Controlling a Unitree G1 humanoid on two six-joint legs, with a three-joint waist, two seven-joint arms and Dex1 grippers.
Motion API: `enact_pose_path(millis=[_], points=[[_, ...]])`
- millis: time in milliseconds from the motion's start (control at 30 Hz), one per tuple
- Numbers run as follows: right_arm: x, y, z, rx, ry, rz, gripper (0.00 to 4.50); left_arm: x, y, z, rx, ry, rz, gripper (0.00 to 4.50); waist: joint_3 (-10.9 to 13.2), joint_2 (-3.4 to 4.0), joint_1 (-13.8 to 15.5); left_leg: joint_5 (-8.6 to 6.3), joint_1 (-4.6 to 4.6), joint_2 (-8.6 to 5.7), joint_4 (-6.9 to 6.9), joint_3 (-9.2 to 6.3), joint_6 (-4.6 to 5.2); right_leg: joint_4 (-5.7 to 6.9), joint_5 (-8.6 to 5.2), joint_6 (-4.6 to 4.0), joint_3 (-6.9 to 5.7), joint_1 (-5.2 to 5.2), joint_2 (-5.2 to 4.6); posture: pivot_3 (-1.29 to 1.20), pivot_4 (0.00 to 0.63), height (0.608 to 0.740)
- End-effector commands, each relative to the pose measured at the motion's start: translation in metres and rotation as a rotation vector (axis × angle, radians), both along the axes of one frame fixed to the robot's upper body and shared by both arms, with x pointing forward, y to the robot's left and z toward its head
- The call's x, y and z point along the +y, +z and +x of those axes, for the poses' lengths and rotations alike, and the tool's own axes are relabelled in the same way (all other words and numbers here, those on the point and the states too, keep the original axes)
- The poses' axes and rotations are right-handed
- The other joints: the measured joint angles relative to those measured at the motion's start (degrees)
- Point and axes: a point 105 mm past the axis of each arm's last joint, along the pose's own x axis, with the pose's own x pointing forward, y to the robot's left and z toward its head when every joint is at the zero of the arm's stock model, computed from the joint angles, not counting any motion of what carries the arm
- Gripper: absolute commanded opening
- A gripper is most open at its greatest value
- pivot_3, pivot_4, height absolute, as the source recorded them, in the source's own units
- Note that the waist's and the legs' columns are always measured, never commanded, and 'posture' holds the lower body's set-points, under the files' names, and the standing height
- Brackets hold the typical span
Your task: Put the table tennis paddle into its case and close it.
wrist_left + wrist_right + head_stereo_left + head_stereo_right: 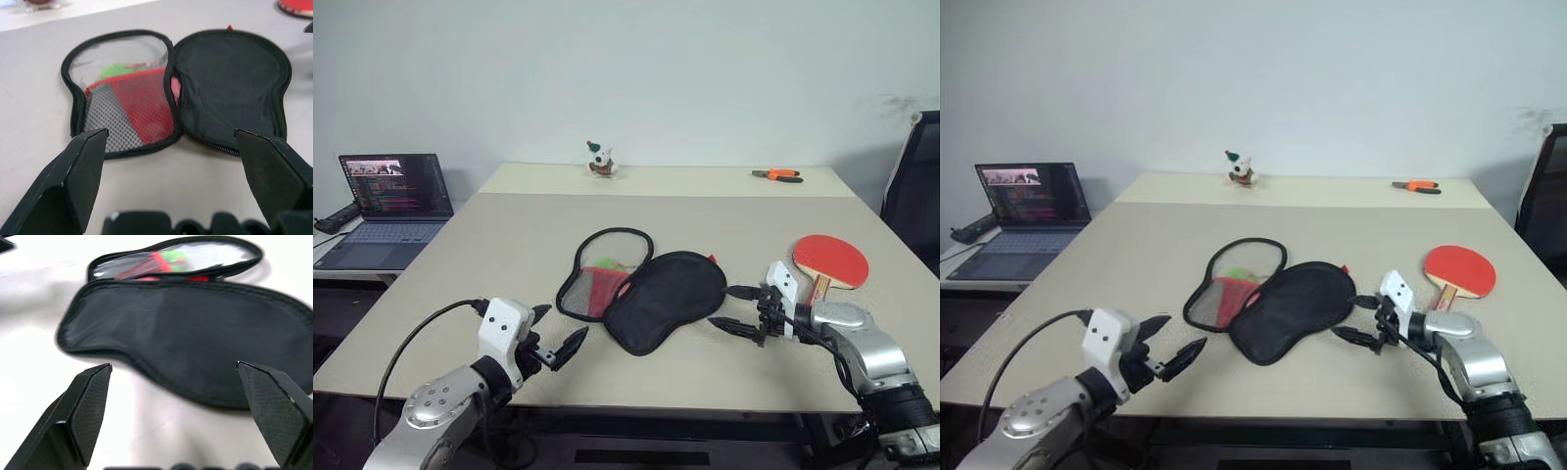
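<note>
The case [666, 299] lies unzipped and spread flat in the middle of the table, its black fabric half on the right and its mesh half [602, 269] on the left, with red and green items under the mesh. The table tennis paddle [830, 258] rests red face up at the right, handle toward me. My left gripper [556, 331] hovers open near the front edge, just left of the case. My right gripper [732, 308] is open beside the case's right edge, near the paddle handle. Both wrist views look across the open case [225, 83] [195, 342].
A laptop [386, 201] stands open on a side desk at the left. A small plush toy [599, 160] and orange-handled pliers [777, 175] lie at the table's far edge. A dark chair [915, 186] stands at the right.
</note>
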Motion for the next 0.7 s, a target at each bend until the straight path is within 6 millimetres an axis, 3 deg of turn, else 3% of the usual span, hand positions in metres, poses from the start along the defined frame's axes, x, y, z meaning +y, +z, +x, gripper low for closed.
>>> enact_pose_path(millis=[33, 233, 367, 467, 700], points=[[0.001, 0.01, -0.004, -0.041, 0.021, -0.016, 4.48, -0.002, 0.007, 0.006, -0.046, -0.027, 0.025, 4.5, 0.0, 0.0, 0.0, 0.0, 0.01, 0.0, 0.0, 0.01, 0.0, 0.01, 0.0, 0.0, 0.0, 0.0, 0.0, 0.0, 0.15, 0.74], [-0.009, 0.024, -0.016, -0.032, -0.003, 0.007, 4.48, -0.008, 0.011, 0.018, -0.065, -0.102, 0.02, 4.5, 0.0, -0.01, 0.1, 0.02, 0.01, 0.0, 0.02, 0.02, -0.02, 0.01, -0.11, 0.18, 0.0, 0.02, 0.01, 0.0, 0.15, 0.74], [-0.016, 0.015, -0.032, 0.009, -0.038, 0.005, 4.48, -0.017, 0.005, 0.024, -0.042, -0.203, 0.068, 4.5, 0.0, -0.03, 0.6, 0.0, -0.01, -0.02, 0.0, 0.01, -0.01, -0.03, -0.02, 0.04, -0.02, 0.01, 0.01, 0.0, 0.15, 0.74], [-0.01, 0.009, -0.038, 0.013, -0.057, 0.008, 4.48, -0.021, 0.001, 0.029, -0.019, -0.269, 0.08, 4.5, 0.0, -0.03, 0.7, 0.0, 0.0, 0.01, -0.01, 0.04, 0.0, -0.02, -0.04, 0.07, -0.02, 0.0, 0.01, 0.0, 0.15, 0.74], [0.006, 0.019, -0.043, -0.022, -0.057, 0.045, 4.48, -0.03, -0.003, 0.044, 0.03, -0.424, 0.075, 4.5, 0.0, -0.03, 1.0, 0.02, 0.03, 0.04, 0.01, 0.06, -0.02, 0.01, -0.15, 0.26, -0.02, 0.01, 0.24, 0.0, 0.15, 0.74]])
